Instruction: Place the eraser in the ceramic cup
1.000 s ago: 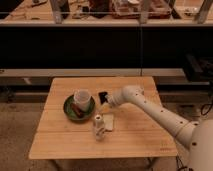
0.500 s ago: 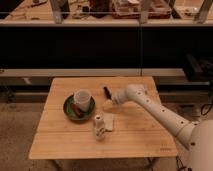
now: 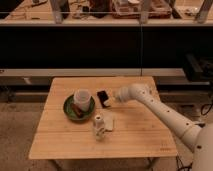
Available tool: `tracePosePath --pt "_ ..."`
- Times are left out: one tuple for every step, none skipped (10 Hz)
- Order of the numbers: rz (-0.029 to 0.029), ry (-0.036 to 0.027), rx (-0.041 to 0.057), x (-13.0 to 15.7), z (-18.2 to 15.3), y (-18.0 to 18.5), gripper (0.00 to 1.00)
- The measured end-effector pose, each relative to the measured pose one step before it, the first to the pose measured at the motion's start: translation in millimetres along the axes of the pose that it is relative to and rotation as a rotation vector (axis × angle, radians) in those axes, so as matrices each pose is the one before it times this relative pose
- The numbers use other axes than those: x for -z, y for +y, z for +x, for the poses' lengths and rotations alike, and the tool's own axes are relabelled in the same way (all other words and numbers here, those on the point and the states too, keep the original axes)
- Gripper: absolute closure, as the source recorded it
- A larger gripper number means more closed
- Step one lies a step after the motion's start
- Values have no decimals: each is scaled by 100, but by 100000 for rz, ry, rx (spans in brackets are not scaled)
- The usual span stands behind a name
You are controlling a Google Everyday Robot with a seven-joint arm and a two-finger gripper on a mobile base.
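The eraser (image 3: 102,95), a flat black block, lies on the wooden table (image 3: 135,135) just right of the ceramic cup. That cup (image 3: 82,97) is white and round, and stands on the back part of a dark green plate (image 3: 69,111). My gripper (image 3: 108,101) reaches in from the right on a white arm. It sits low at the eraser's right front edge, and its jaws look open with the eraser on the table beside them. The contact between the fingers and the eraser is too small to make out.
A brown stick (image 3: 76,108) lies on the plate in front of the cup. A small white bottle-like figure (image 3: 98,125) stands nearer the front, with a pale flat item (image 3: 109,121) beside it. A dark shelf unit runs behind the table.
The gripper has moved a little at about the same height beside the eraser. The eraser has moved, but the cup and plate have not.
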State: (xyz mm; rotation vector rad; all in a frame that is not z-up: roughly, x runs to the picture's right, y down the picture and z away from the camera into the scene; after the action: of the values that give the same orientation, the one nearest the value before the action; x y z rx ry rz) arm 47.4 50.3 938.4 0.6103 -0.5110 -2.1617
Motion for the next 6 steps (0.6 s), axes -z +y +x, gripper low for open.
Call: tracePosePath --pt "-21 757 354 244 106 15 32" --pt "352 409 368 -26 98 -174 32" --pt "517 396 767 -139 98 -345 32" --pt "294 256 896 -134 140 -286 32" --pt "456 28 1068 -382 65 -386 32" --pt "219 -229 799 -460 114 -196 32"
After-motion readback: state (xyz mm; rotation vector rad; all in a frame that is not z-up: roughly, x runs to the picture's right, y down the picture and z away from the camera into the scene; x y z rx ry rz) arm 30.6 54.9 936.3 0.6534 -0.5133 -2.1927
